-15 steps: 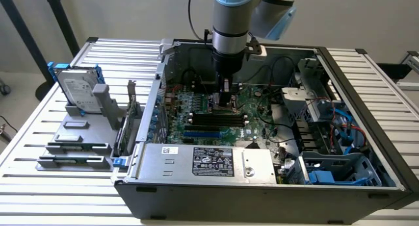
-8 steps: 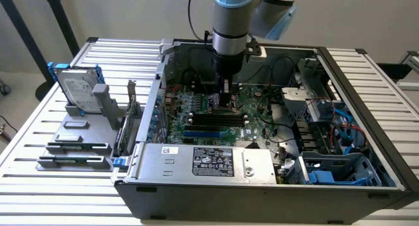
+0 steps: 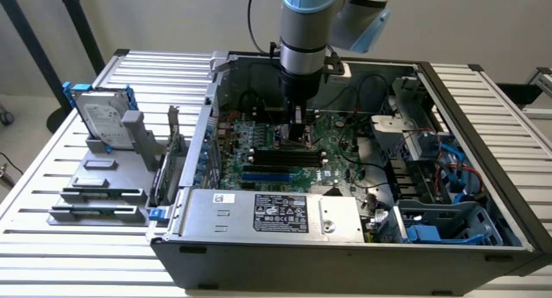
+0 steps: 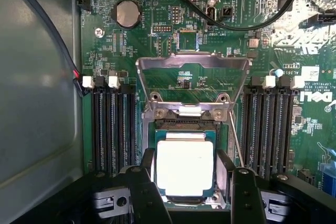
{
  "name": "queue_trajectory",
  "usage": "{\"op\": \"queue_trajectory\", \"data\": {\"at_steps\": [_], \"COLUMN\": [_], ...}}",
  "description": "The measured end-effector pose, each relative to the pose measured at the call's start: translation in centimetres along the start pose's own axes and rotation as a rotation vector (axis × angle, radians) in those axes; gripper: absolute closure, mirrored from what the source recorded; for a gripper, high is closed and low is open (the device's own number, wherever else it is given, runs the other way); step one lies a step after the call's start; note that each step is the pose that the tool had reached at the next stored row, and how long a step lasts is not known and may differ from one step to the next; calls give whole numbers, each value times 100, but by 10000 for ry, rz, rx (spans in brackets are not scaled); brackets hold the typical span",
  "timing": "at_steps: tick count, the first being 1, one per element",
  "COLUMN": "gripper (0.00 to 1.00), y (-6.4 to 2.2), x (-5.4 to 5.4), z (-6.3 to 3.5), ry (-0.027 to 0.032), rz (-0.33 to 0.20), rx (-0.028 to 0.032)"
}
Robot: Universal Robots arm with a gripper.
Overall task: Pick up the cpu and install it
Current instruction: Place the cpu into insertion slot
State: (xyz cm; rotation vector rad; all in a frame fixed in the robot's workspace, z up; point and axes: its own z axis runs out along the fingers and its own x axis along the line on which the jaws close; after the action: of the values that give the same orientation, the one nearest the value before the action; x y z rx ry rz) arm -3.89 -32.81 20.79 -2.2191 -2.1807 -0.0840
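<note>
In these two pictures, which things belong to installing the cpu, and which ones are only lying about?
Belong to the job:
cpu
open socket frame
gripper, astride the cpu

Only lying about:
hard drive in its blue bracket
grey blocks below it
power supply
coin battery
memory slots

The arm (image 3: 304, 26) is held upright, with the wrist pointed straight down. The hand (image 3: 298, 131) is carried vertically below it. Its two dark fingers (image 4: 144, 187) are kept parallel and well spread, and are pressed against opposite edges of the cpu (image 4: 185, 169).
</note>
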Motion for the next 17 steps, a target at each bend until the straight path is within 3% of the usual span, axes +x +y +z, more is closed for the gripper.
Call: {"op": "queue_trajectory", "data": {"at_steps": [17], "gripper": [45], "y": [31], "x": [10], "z": [32], "ry": [-40], "rz": [7], "rx": [42]}}
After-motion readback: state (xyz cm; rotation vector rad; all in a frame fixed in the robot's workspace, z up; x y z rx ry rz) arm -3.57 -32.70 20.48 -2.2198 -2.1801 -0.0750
